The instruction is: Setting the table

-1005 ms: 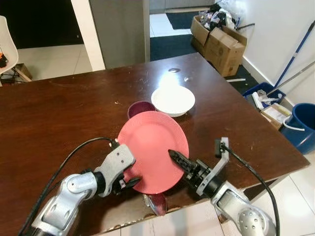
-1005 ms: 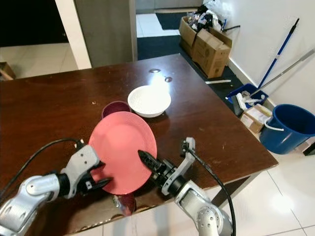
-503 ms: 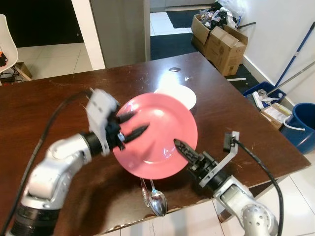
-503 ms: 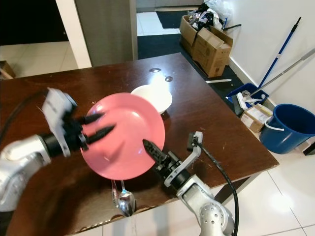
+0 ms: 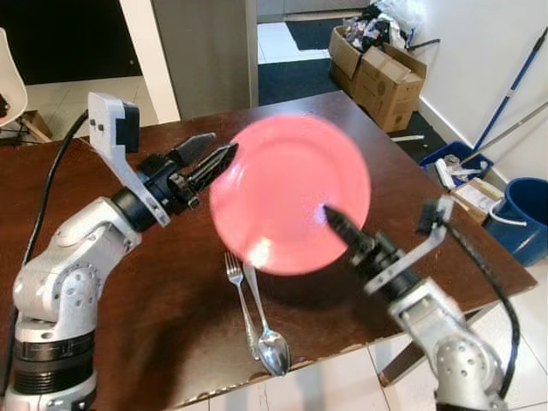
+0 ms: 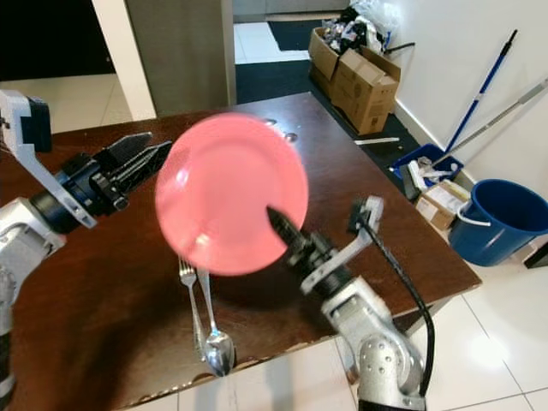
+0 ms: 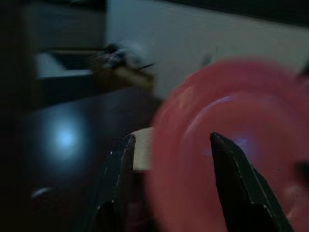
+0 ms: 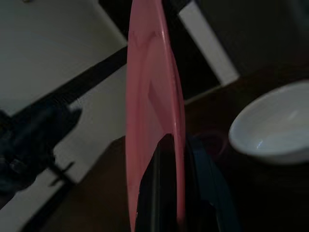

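Note:
A pink plate [image 5: 291,193] hangs tilted up above the dark wooden table [image 5: 128,282], blurred with motion. My right gripper [image 5: 334,218] is shut on its lower right rim; in the right wrist view the plate [image 8: 154,111] stands edge-on between the black fingers [image 8: 157,193]. My left gripper [image 5: 210,158] is open beside the plate's left rim, with nothing held between its fingers [image 7: 236,183]. A fork [image 5: 238,295] and a spoon [image 5: 267,334] lie side by side on the table below the plate. A white bowl [image 8: 275,125] sits on the table behind it.
The table's front edge runs close below the cutlery. Cardboard boxes [image 5: 381,73] stand on the floor at the back right, a blue bucket [image 5: 522,218] and a mop handle [image 5: 514,86] to the right. A white chair [image 5: 8,94] is at far left.
The right gripper has lifted the plate off the table and tipped it up. The left gripper let go and swung up and left. Fork and spoon are now uncovered.

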`<state>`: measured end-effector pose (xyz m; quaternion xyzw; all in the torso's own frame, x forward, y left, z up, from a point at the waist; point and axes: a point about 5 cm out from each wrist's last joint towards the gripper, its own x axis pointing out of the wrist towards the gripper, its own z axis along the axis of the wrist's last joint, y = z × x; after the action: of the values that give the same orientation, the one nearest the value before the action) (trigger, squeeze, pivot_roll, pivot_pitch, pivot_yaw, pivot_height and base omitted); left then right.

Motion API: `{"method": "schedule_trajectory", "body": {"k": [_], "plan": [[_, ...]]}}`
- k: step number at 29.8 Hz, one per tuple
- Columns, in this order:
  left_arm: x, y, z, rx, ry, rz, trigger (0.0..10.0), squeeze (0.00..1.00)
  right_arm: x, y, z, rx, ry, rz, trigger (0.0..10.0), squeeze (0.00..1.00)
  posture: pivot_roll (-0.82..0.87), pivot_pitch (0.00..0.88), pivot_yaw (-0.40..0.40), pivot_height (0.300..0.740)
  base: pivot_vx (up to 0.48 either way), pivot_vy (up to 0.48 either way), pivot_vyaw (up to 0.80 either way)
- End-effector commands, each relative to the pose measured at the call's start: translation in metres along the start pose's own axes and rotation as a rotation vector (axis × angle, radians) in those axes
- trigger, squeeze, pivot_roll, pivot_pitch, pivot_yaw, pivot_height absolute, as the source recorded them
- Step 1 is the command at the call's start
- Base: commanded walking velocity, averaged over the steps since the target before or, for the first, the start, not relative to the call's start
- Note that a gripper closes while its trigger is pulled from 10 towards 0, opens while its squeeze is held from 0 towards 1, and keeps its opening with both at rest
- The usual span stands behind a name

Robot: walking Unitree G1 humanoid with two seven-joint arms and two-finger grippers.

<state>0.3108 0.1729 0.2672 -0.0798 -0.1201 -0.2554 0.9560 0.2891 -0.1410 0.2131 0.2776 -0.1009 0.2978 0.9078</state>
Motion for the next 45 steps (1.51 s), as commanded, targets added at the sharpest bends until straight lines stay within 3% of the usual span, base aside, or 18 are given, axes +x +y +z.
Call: {"method": "schedule_trajectory", "body": {"k": [1, 2, 4, 7, 9, 11, 16, 18, 26, 33, 45], "plan": [[-0.005, 0.012, -0.008, 0.07, 0.035, 0.128, 10.0, 0.0, 0.004, 0.004, 0.009, -0.049, -0.046, -0.02, 10.0, 0.0, -0.01, 0.043, 0.1, 0.74, 0.0, 0.0, 0.0], [-0.009, 0.022, -0.016, 0.122, 0.067, 0.252, 10.0, 0.0, 0.007, 0.008, 0.02, -0.056, -0.096, -0.021, 10.0, 0.0, -0.01, 0.041, 0.097, 0.74, 0.0, 0.0, 0.0], [-0.011, 0.025, -0.018, 0.115, 0.072, 0.282, 10.0, 0.0, 0.008, 0.01, 0.022, -0.056, -0.105, -0.018, 10.0, 0.0, -0.01, 0.041, 0.097, 0.74, 0.0, 0.0, 0.0], [-0.022, 0.032, -0.028, 0.145, 0.098, 0.425, 10.0, 0.0, 0.01, 0.01, 0.025, -0.075, -0.134, -0.04, 10.0, 0.0, -0.02, 0.04, 0.089, 0.74, 0.0, 0.0, 0.0], [-0.027, 0.032, -0.035, 0.187, 0.116, 0.443, 10.0, 0.0, 0.011, 0.01, 0.024, -0.087, -0.145, -0.063, 10.0, 0.0, -0.02, 0.037, 0.086, 0.74, 0.0, 0.0, 0.0], [-0.031, 0.032, -0.042, 0.164, 0.134, 0.465, 10.0, 0.0, 0.013, 0.01, 0.023, -0.131, -0.152, -0.096, 10.0, 0.0, -0.02, 0.034, 0.087, 0.74, 0.0, 0.0, 0.0], [-0.031, 0.024, -0.053, 0.216, 0.145, 0.463, 10.0, 0.0, 0.019, 0.016, 0.026, -0.281, -0.179, -0.145, 10.0, 0.0, -0.02, 0.022, 0.09, 0.74, 0.0, 0.0, 0.0], [-0.028, 0.021, -0.053, 0.225, 0.13, 0.463, 10.0, 0.0, 0.02, 0.019, 0.026, -0.299, -0.184, -0.137, 10.0, 0.0, -0.02, 0.019, 0.089, 0.74, 0.0, 0.0, 0.0], [-0.027, 0.016, -0.056, 0.24, 0.101, 0.466, 10.0, 0.0, 0.016, 0.035, 0.014, -0.289, -0.131, -0.043, 10.0, 0.0, -0.05, 0.0, 0.075, 0.74, 0.0, 0.0, 0.0], [-0.021, 0.007, -0.063, 0.231, 0.087, 0.45, 10.0, 0.0, 0.013, 0.029, 0.004, -0.299, -0.106, -0.076, 10.0, 0.0, -0.07, 0.0, 0.069, 0.74, -0.109, 0.0, 0.0], [-0.02, 0.007, -0.061, 0.237, 0.069, 0.44, 10.0, 0.0, 0.013, 0.023, -0.002, -0.303, -0.081, -0.097, 10.0, 0.0, -0.06, 0.0, 0.065, 0.74, -0.419, 0.0, 0.0]]}}
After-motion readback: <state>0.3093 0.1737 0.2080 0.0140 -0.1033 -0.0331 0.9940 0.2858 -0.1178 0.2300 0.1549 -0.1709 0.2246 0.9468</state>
